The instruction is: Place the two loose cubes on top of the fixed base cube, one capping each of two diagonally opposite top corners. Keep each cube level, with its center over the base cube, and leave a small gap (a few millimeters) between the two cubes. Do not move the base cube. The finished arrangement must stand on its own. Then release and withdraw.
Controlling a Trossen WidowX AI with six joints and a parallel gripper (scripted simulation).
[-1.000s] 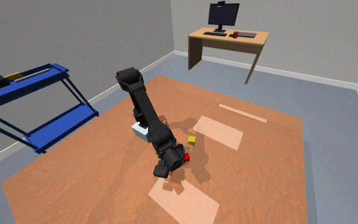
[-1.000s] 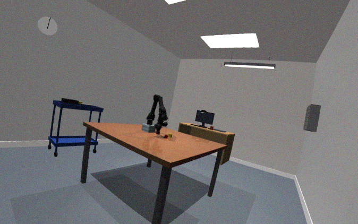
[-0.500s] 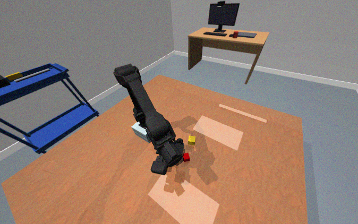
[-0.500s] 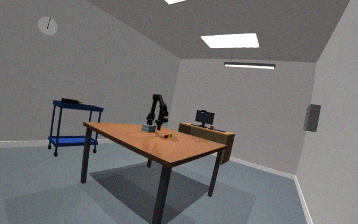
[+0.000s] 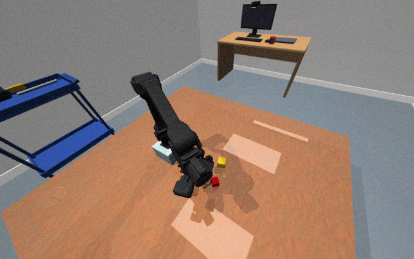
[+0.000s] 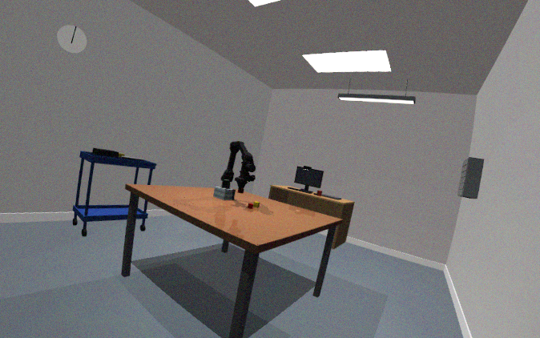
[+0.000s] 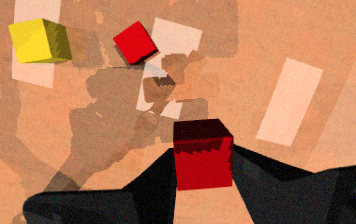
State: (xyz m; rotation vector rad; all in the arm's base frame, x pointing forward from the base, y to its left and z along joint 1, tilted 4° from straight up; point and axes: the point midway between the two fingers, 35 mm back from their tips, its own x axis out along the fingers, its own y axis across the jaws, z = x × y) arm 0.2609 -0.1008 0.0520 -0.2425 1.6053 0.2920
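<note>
Grey walls enclose a room with a blue cart (image 6: pixel 82 157) along one side and a desk (image 5: pixel 293 52) carrying a monitor (image 5: pixel 258 16) in the far corner. An orange-brown table (image 6: pixel 280 230) stands at the centre, with the black arm (image 5: pixel 163 113) mounted on a pale base block (image 5: pixel 161 151).

The gripper (image 7: pixel 203 170) points down toward the table top, raised above it. Its jaws are partly closed and clamp a dark red cube (image 7: pixel 203 155) by two opposite sides. In the wrist view this held cube sits level between the two dark fingers, well clear of the surface.

Two further cubes rest on the table ahead of the gripper in the wrist view. A second red cube (image 7: pixel 134 42) lies ahead and slightly to the left of the held cube. A yellow cube (image 7: pixel 39 40) lies farther left, near the frame edge, apart from the red one. In the top view, the red cube on the table (image 5: pixel 215 181) shows just beside the gripper housing, and the yellow cube (image 5: pixel 222 161) sits near it, toward the desk.

Which of the resting cubes is the fixed base cannot be determined. Nothing is stacked on either one.
</note>
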